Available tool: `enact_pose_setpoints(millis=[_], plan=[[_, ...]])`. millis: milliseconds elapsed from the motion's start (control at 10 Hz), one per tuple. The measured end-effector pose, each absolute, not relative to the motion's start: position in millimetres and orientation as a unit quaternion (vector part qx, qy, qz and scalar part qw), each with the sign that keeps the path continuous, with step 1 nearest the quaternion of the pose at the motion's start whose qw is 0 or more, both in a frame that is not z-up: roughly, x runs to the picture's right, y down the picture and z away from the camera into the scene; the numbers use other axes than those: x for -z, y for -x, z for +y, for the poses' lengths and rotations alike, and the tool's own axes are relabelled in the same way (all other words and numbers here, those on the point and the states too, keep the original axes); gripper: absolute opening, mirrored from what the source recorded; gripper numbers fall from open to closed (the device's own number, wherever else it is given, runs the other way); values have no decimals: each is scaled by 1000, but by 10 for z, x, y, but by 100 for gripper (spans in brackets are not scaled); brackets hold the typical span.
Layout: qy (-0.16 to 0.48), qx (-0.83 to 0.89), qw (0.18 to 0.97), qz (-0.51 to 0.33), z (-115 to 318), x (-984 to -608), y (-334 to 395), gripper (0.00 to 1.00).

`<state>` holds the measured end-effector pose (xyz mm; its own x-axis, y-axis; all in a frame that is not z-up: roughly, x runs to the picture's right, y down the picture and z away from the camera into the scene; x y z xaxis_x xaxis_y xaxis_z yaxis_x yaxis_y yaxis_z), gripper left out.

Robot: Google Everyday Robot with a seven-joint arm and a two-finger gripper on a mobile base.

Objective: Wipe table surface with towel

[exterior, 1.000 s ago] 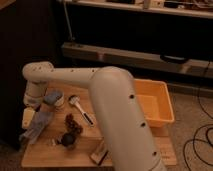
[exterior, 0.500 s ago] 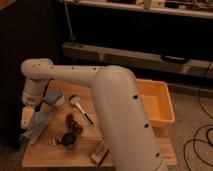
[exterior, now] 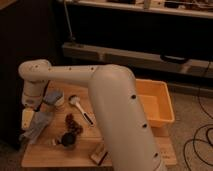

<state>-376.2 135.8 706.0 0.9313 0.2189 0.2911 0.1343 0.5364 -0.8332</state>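
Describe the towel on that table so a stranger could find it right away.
Start at the wooden table and go to its left edge as seen, where the gripper hangs from the white arm. The towel lies just under it: a crumpled grey-blue cloth, the only soft thing there.

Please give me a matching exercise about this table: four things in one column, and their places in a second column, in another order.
Things:
1. towel
2. orange bin
3. brush
4. wooden block

Places:
A. right end of the table
B. front edge, next to the arm
C. left end, just below the gripper
D. beside the brown cluster

Pairs: 1-C, 2-A, 3-D, 4-B
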Motion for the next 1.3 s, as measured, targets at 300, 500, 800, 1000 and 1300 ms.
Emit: enact_pose_setpoints(millis=[300,500,800,1000,1300], plan=[[456,-29,878,-140,1696,-7430,3771,80],[434,-42,886,-159,1864,-7691,3737,80],[401,-29,899,-174,1892,-7811,3833,77],[382,-9,907,-174,1900,-7938,3923,57],[389,5,904,-178,2073,-8244,3930,27]])
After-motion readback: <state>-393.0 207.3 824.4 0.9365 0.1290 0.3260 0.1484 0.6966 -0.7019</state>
